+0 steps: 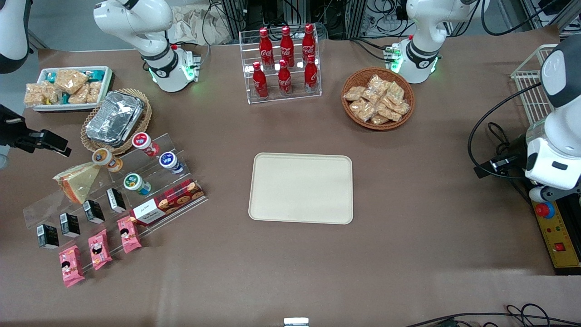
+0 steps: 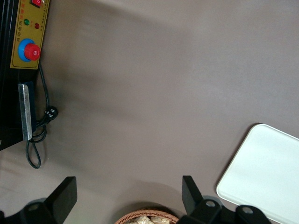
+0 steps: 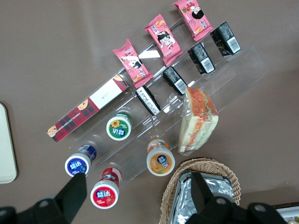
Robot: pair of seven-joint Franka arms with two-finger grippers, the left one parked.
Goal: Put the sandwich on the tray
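The sandwich [image 3: 198, 120] is wrapped in glossy clear plastic on a clear acrylic stand [image 3: 187, 100]. Beside it, crinkled foil [image 1: 114, 118] is held in a woven wicker basket [image 1: 143, 119]. The gripper [image 3: 135, 196], matt black, is seen above the stand. The tray [image 1: 301, 188] looks smooth and matt.

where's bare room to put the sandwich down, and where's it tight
The tray is bare, with open brown table around it. It is crowded at the working arm's end: the sandwich lies on the clear stepped rack among cups and cartons, beside the foil basket. The gripper hovers there, jaws open.
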